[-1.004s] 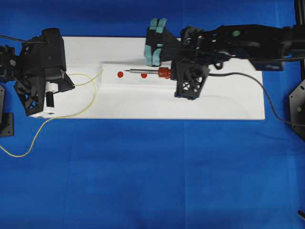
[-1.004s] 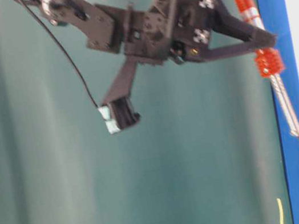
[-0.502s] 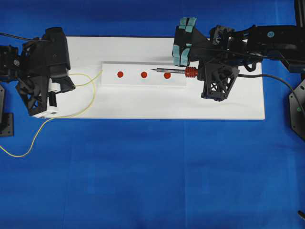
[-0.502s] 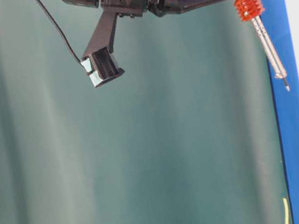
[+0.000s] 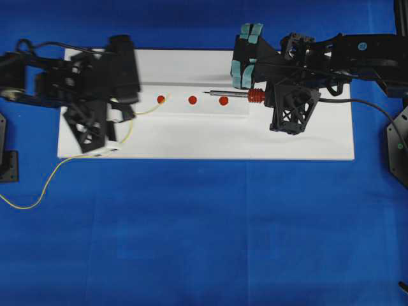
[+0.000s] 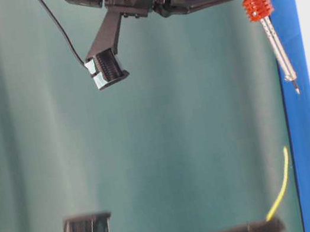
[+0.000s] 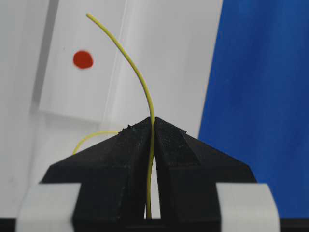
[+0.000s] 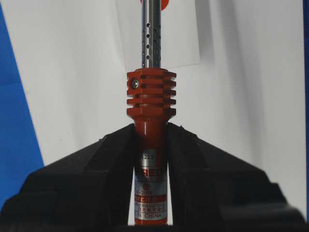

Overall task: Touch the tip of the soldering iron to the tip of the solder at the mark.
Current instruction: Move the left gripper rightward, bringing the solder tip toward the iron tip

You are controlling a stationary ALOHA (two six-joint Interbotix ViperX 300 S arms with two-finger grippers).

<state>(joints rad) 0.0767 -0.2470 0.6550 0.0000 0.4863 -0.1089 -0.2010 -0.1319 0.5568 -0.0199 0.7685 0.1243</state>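
My left claw (image 7: 150,126) is clenched on the thin yellow solder wire (image 7: 138,79), whose free end arcs up and out past my fingertips toward the leftmost red dot (image 7: 83,59) on the raised white strip (image 5: 191,108). From overhead the wire's tip sits just beside that dot, not clearly on it, and the rest trails off the white board (image 5: 204,143) onto the blue cloth.

My right claw (image 8: 150,133) grips the red-orange ribbed body of the slim soldering iron (image 8: 150,104). Its pointed metal shaft slants down above the strip, the tip between the middle and right dots (image 5: 224,101), well apart from the solder's end.

The risk, I judge, is the wire: it is springy and curved, so any nudge from the iron may bend it aside rather than make contact. The tips could also meet off the mark, or I could press the iron into the strip.
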